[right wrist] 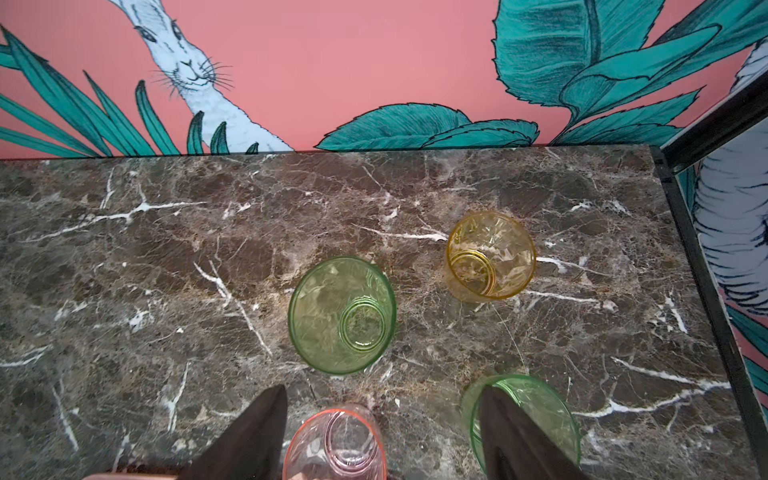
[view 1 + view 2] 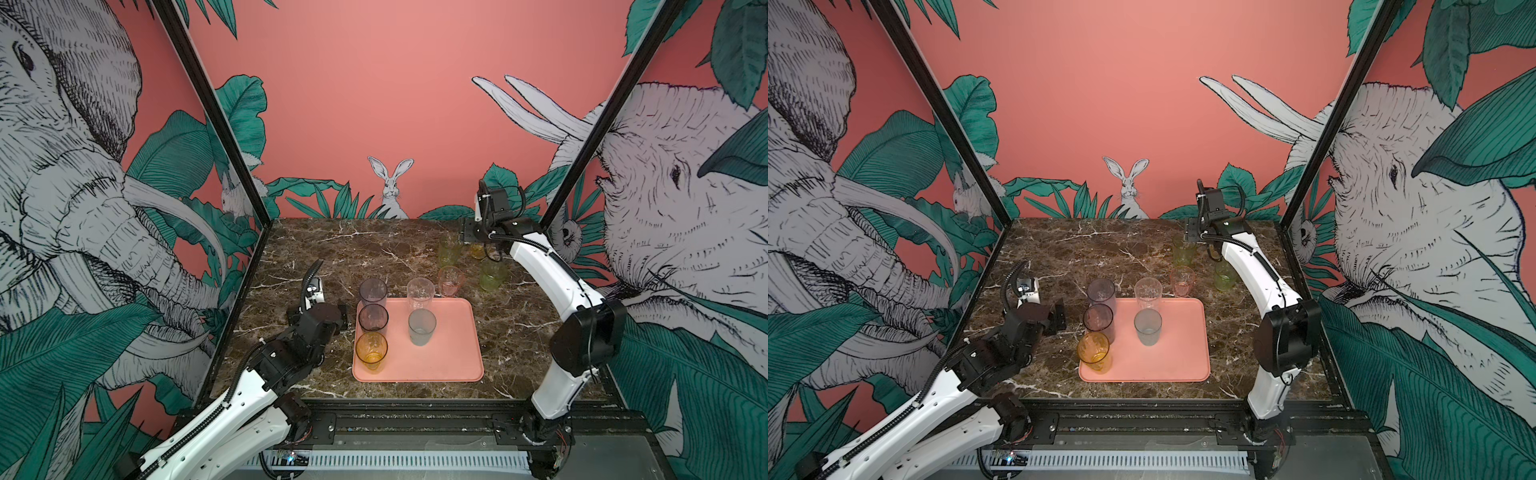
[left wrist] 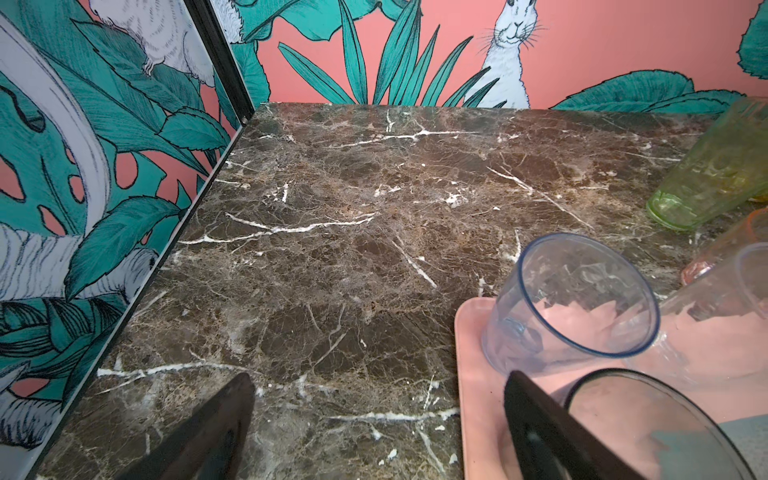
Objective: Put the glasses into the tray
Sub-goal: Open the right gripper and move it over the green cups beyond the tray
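Nine glasses counted, entered by place.

**In the tray [image 2: 451, 357]:** five, all upright.
- Bluish glass [image 2: 373, 291] at the far left corner.
- Smoky grey glass [image 2: 373, 318] just in front of it.
- Amber glass [image 2: 371, 350] nearest me on that side.
- Clear glass [image 2: 420, 293] at the far rim.
- Teal-grey glass [image 2: 422, 327] just in front of the clear one.
- The tray's right half is bare.

**On the counter [image 2: 316, 249]:** four, upright, grouped beyond the tray's far right corner.
- Tall green glass [image 1: 341, 316].
- Small yellow glass [image 1: 490, 255].
- Pink glass [image 1: 334, 444].
- Short green glass [image 1: 536, 415].

**Left gripper [image 3: 378, 380]:** released and empty, well above the counter just beside the tray's left rim.

**Right gripper [image 1: 382, 388]:** fingers spread, grasping nothing, above the counter group. In its wrist view the pink glass shows between the fingers, and one finger crosses in front of the short green glass.

**Step in hand, as I read it:** the reach for the sixth glass. Pink looks the likeliest pick, though I cannot be sure.

**Next move calls for:**
- Lower the right gripper so its fingers straddle one glass only, clear of the green neighbours.
- Close gently on the thin wall and lift straight up.
- Carry it to the bare right half of the tray and set it down upright, apart from the teal-grey glass.
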